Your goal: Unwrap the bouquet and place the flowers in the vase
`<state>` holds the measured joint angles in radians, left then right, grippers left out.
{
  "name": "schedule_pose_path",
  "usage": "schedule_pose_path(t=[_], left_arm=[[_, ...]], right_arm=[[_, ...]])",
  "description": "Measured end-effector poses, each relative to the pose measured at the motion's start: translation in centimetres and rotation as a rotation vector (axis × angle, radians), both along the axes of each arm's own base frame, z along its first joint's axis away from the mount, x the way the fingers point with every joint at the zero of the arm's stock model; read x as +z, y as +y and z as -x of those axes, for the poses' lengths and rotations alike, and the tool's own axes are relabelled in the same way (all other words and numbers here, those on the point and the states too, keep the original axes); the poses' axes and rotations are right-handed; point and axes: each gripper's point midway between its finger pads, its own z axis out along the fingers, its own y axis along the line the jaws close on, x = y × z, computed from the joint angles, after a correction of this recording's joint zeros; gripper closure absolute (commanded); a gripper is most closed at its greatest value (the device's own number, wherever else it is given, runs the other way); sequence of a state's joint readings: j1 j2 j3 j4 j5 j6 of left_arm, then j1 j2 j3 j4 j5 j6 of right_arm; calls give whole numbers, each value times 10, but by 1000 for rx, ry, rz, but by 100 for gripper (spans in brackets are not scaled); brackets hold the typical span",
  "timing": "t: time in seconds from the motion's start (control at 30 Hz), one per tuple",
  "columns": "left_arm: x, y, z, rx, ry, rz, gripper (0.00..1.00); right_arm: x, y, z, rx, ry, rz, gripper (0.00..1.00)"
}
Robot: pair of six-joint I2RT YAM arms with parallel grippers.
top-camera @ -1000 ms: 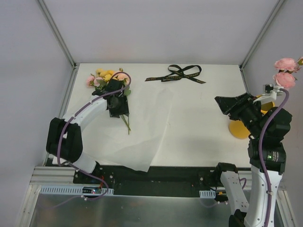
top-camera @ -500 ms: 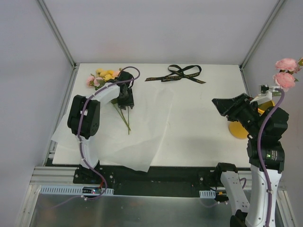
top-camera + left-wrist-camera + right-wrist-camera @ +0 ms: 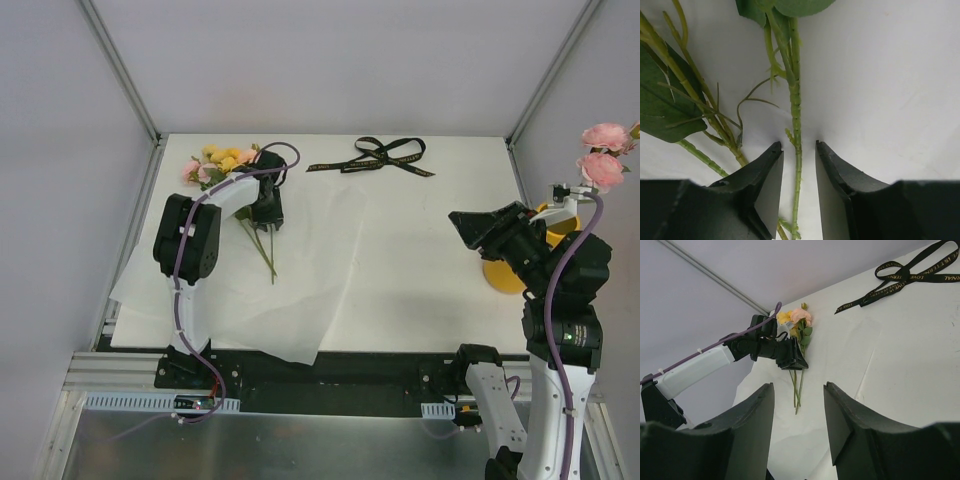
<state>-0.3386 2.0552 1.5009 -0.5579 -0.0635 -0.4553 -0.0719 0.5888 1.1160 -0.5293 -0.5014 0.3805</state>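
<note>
Left end effector (image 3: 798, 146) low over flowers (image 3: 225, 160) lying on spread white paper (image 3: 300, 300), far left of counter (image 3: 440, 200). Jaws parted, straddling one green stem (image 3: 796, 100), not clamped. Right end effector (image 3: 798, 386) released, nothing between jaws, raised near vase (image 3: 500, 275) at right edge. Two pink blooms (image 3: 603, 150) above vase. Black ribbon (image 3: 372, 155) at far centre.

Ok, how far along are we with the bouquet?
Done: the black ribbon is off and lies at the far edge, the wrapping paper is spread flat, and two pink blooms appear to stand in the vase. In hand: the left tool straddles one green stem, jaws not closed on it. Left: the bunch of pink and yellow flowers on the paper. The right tool is open, empty.
</note>
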Motion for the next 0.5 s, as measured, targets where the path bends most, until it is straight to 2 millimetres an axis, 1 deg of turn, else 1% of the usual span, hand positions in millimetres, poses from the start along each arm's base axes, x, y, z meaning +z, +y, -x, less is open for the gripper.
schedule_pose_path(t=[0.03,0.07,0.17,0.3,0.5], left_arm=[[0,0,0,-1,-1,0,71],[0,0,0,-1,0,-1,80],[-1,1,-1,-8,1,-4,85],[0,3,-1,-11,0,-3,100],[2,1,-3,-24,-3,3,100]], right_arm=[[0,-1,0,-4,1,0,50],[0,-1,-1,-9,1,1,50],[-1,-4,-2,-25,0,6,50],[-1,-4,-3,-27,1,6,51],[-3,-1,-6,-15,26,-18,51]])
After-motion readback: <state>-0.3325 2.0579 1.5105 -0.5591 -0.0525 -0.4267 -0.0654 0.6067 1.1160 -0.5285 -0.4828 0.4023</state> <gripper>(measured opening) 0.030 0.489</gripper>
